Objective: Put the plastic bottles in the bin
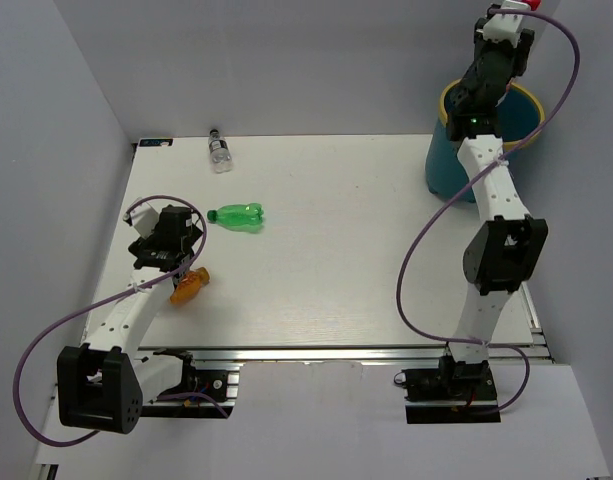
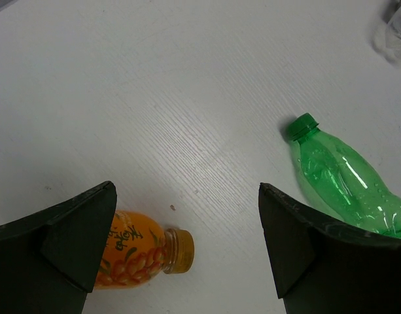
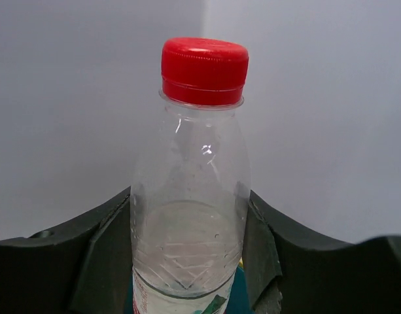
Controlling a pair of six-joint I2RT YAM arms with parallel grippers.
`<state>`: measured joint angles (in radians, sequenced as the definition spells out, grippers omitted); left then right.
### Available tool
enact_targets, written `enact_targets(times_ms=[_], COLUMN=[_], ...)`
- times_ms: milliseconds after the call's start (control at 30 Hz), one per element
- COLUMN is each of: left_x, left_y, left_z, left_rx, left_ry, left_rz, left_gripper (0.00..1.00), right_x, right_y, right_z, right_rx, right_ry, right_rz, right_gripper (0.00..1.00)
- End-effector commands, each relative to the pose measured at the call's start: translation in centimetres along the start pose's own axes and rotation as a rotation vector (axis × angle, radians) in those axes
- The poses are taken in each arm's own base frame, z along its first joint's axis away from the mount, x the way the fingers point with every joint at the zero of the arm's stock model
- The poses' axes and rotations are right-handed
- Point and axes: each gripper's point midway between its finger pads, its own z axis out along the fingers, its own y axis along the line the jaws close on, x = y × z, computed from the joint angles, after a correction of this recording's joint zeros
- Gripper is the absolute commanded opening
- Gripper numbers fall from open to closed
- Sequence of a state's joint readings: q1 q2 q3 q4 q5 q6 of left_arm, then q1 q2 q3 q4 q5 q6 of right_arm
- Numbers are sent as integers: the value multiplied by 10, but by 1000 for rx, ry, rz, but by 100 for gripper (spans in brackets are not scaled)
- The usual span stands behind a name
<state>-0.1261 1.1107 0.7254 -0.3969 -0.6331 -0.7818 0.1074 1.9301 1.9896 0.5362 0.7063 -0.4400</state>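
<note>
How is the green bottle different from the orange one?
The see-through green plastic bottle has no visible label and a green cap; the small orange plastic bottle has a printed label and an orange-yellow cap. The green one looks longer. Both lie sideways, capped, on the white table.

The left arm is folded low near its base with the left gripper (image 1: 176,258) facing down and its jaws spread wide, while the right arm reaches far forward and high, the right gripper (image 1: 511,18) opening around a red-capped bottle (image 3: 200,163)
</note>
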Motion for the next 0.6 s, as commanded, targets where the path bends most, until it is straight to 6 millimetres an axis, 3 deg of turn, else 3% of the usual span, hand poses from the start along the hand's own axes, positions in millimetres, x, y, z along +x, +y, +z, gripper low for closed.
enact_targets(times_ms=[0, 67, 200, 267, 300, 333, 400, 433, 500, 533, 567], left_x=[-6, -9, -10, -10, -11, -11, -11, -8, -4, -2, -1], left_y=[4, 4, 3, 1, 1, 1, 0, 2, 1, 3, 5], left_z=[0, -1, -3, -4, -5, -6, -8, -9, -12, -13, -14], left_rx=[-25, -30, -20, -16, -14, -17, -13, -21, -14, -26, -34], left_ry=[-21, -26, -28, -22, -22, -18, -10, 1, 21, 35, 43], left_rz=[-22, -34, -66, -79, -88, -96, -114, -132, -157, -182, -191], left_gripper=[98, 98, 98, 98, 98, 98, 98, 98, 98, 98, 98], right_x=[17, 25, 13, -15, -5, -53, -70, -82, -81, -80, -75], right_y=[-23, -20, -6, 14, 29, 37, 52, 70, 90, 107, 116], right_z=[14, 14, 9, -9, -25, -47, -79, -111, -148, -185, -205], right_rx=[99, 77, -29, -239, -343, -500, -671, -834, -986, -1098, -1145], right_ry=[56, 64, 96, 91, 118, 28, 6, 17, 77, 91, 98], right_rz=[-83, -85, 43, 134, 164, 289, 385, 455, 467, 447, 429], right_gripper=[57, 87, 89, 89, 89, 89, 89, 89, 89, 89, 89])
